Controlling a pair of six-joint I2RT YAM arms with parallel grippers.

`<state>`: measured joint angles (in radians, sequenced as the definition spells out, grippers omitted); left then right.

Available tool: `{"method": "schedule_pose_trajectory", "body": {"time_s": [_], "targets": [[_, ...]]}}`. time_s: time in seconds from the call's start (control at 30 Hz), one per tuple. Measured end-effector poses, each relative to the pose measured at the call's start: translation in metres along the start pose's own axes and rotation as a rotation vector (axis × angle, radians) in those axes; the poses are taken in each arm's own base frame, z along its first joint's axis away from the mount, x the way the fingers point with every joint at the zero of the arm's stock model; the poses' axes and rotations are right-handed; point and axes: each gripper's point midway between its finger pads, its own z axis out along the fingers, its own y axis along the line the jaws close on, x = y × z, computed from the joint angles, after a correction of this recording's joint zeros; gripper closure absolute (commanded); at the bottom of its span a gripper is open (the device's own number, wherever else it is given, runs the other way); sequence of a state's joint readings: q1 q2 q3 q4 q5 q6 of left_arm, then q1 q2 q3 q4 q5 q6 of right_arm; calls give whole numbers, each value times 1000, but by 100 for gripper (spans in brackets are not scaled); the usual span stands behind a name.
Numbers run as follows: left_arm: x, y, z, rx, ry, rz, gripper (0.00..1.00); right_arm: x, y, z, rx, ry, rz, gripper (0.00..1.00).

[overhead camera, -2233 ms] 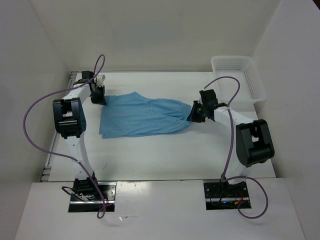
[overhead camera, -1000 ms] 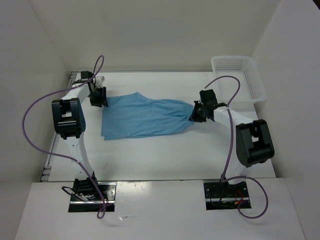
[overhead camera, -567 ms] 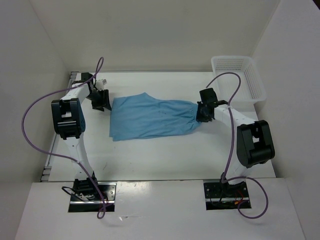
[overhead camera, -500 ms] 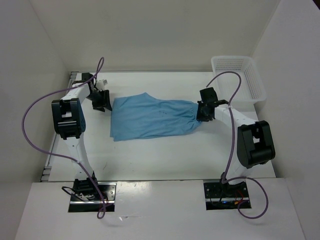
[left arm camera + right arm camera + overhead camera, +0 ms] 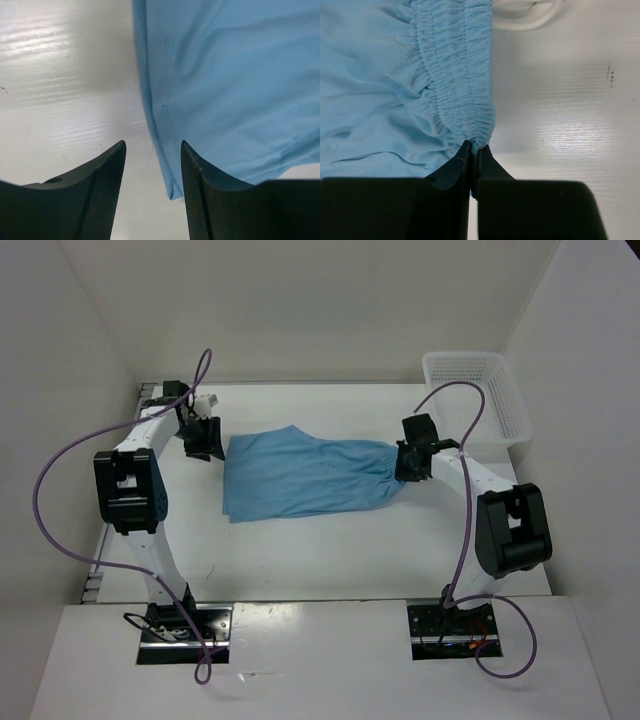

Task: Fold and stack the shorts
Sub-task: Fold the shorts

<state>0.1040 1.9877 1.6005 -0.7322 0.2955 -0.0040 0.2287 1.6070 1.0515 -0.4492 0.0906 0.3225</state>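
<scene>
Left hand [image 5: 205, 439], fingers parted and holding nothing, at the leg-hem edge of the light blue shorts [image 5: 305, 476], which lie folded in half lengthwise on the table [image 5: 330, 545]; right hand [image 5: 408, 466] pinched tight on their gathered waistband [image 5: 465, 60].

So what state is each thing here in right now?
shorts: folded in half lengthwise, lying on the table.
white drawstring: loose on the table beside the waistband.
left end effector: open, at the shorts' leg edge, gripping nothing.
right end effector: shut on the waistband.
mesh basket: upright, nothing visible inside.
</scene>
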Motion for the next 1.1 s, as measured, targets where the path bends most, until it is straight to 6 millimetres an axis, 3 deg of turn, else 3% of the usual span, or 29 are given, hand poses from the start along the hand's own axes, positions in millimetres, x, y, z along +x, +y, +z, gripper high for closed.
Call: {"method": "schedule_pose_trajectory", "body": {"time_s": [0.17, 0.4, 0.47, 0.57, 0.7, 0.83, 0.97, 1.1], "targets": [[18, -3, 15, 11, 66, -8, 45, -5, -15, 1, 22, -4, 11, 100], [36, -42, 34, 49, 139, 72, 43, -7, -15, -1, 5, -3, 16, 100], [40, -47, 40, 45, 155, 86, 43, -13, -13, -6, 2, -15, 16, 100], [46, -39, 52, 12, 183, 85, 43, -39, -1, -21, -10, -70, -3, 100], [40, -30, 57, -24, 177, 83, 42, -71, 44, -46, -50, -168, -95, 100], [31, -27, 63, -57, 168, 98, 50, -83, 121, -60, -110, -218, -259, 100], [25, -25, 66, -75, 158, 110, 62, -69, 201, -52, -155, -212, -454, 100], [20, -25, 69, -74, 150, 112, 70, -41, 264, -38, -190, -186, -630, 100]]}}
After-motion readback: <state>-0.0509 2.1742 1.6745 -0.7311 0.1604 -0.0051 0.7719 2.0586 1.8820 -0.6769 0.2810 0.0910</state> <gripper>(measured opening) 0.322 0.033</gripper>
